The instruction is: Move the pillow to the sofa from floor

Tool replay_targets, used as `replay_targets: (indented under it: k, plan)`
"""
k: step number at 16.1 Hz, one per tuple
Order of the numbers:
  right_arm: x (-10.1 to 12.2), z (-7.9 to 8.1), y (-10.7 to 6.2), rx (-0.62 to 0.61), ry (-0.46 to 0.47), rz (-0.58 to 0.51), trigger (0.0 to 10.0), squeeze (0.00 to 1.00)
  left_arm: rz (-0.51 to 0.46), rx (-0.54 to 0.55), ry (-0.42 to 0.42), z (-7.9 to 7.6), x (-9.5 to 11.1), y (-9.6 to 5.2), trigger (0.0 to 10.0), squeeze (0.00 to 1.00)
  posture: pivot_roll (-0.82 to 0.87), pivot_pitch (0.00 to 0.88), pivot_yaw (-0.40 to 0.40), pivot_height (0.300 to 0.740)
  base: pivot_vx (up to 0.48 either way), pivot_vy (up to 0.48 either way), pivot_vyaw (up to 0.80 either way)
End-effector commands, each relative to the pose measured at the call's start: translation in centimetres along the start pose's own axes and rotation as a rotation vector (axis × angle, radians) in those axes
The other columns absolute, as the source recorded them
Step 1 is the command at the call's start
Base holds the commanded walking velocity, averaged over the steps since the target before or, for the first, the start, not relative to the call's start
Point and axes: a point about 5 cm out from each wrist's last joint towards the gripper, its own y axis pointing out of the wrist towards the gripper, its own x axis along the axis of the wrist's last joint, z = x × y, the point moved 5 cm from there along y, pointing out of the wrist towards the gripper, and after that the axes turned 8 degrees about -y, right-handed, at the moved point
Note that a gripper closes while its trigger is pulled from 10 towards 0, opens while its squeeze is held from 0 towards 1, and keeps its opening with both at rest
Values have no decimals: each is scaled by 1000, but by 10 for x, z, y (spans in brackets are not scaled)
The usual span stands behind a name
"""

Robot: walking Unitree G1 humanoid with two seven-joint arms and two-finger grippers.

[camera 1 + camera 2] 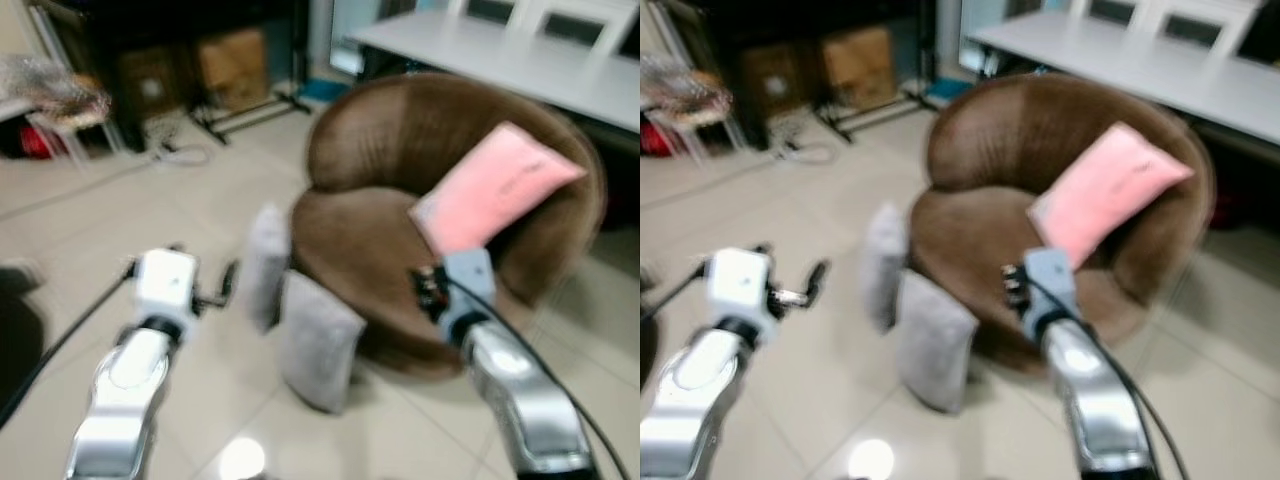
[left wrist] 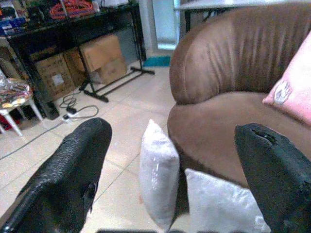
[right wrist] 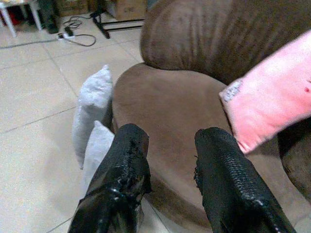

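**Brown sofa, pink pillow on it, two grey pillows on the tiles**

Brown and round, the sofa (image 1: 400, 190) stands on pale floor (image 1: 90, 210) tiles. A pink pillow (image 1: 495, 188) lies tilted on its seat, leaning against the backrest. Two grey pillows stand on edge on the floor, propped against the sofa's front: the near pillow (image 1: 318, 343) and, just beside it and further back, the far pillow (image 1: 266, 262).

The left gripper (image 2: 172, 170) hangs above the floor, facing both grey pillows, its fingers (image 2: 73, 170) spread wide and empty. The right gripper (image 3: 170, 170) is raised over the sofa's front edge, close to the pink pillow, its fingers (image 3: 228, 179) apart with nothing between them.

Behind stand cardboard boxes (image 2: 99, 57), a black rack (image 2: 73, 29) and a white table (image 1: 520, 60).
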Motion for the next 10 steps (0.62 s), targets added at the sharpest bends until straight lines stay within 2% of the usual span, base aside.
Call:
replay_targets:
  k: [1, 2, 5, 10]
  plan:
    - [12, 5, 2, 23, -8, -42, 10000, 0, 4, 8, -1, 5, 0, -1, 10000, 0, -61, 0, -29, 740, 255, 0, 800]
    - [11, 5, 2, 20, 1, -37, 10000, 0, 6, 6, 1, 5, 0, -1, 10000, 0, -61, 0, -29, 740, 394, 0, 800]
    - [6, 0, 4, -21, 31, -15, 10000, 0, 8, 4, 2, 5, 0, -2, 10000, 0, -53, 0, -38, 740, 431, 0, 0]
    - [3, -2, 5, -36, 18, 4, 10000, 0, 14, -2, 6, 6, 0, 0, 10000, 0, -60, 0, -31, 740, 428, 0, 0]
